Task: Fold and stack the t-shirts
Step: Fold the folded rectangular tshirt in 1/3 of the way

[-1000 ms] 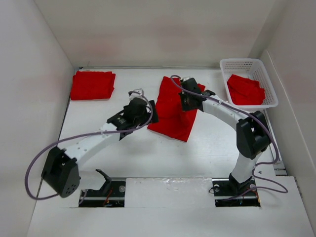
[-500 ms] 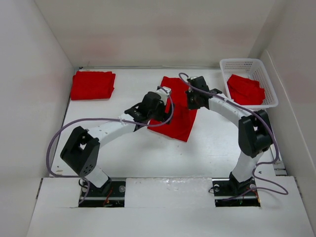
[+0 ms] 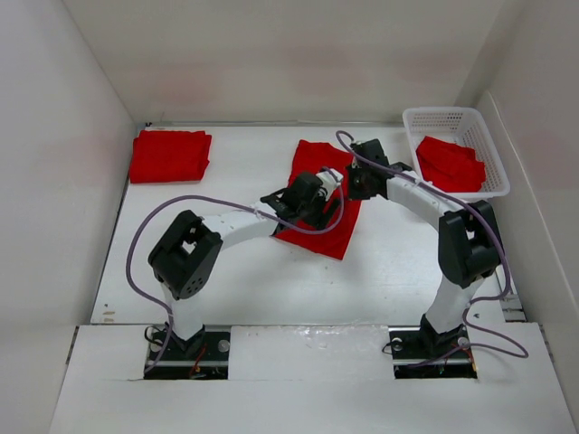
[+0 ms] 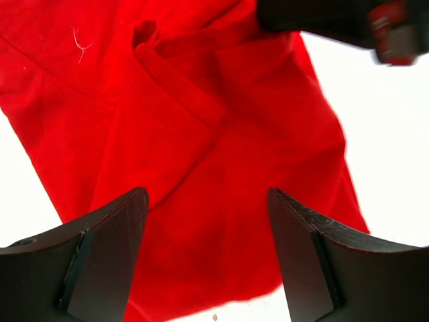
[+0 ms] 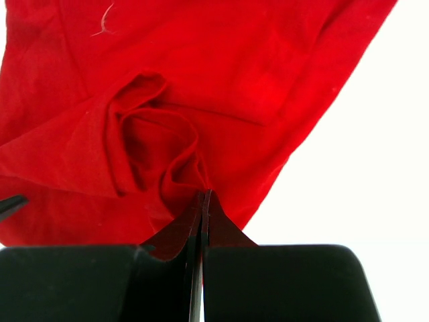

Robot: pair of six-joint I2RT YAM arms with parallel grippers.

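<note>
The plain, soft, bright red cloth t-shirt (image 3: 324,237) lies half-folded on the white counter (image 3: 389,262), directly under both tools. A second ago the left tool (image 4: 206,201) stood off the cloth to its left side with its fingers spread as wide as they go. It has since swung in over the shirt's middle, and its fingers, still apart, are drawing in with red cloth below the gap; they do not hold anything yet. The right tool (image 5: 202,194) has barely shifted. It is clamped together on the shirt's far right part, and the cloth puckers into a knot of folds right at its tips, so it looks pinched there.

This suggests the right tool is pinning the shirt while the left comes in for a second hold, ready for the next fold.

Well away to the left tool's far left sits a folded red t-shirt (image 3: 169,155), apparently the start of the stack. Beyond the right tool, to its right, a white plastic mesh basket (image 3: 452,117) holds crumpled red t-shirts (image 3: 450,165) that still need folding.
</note>
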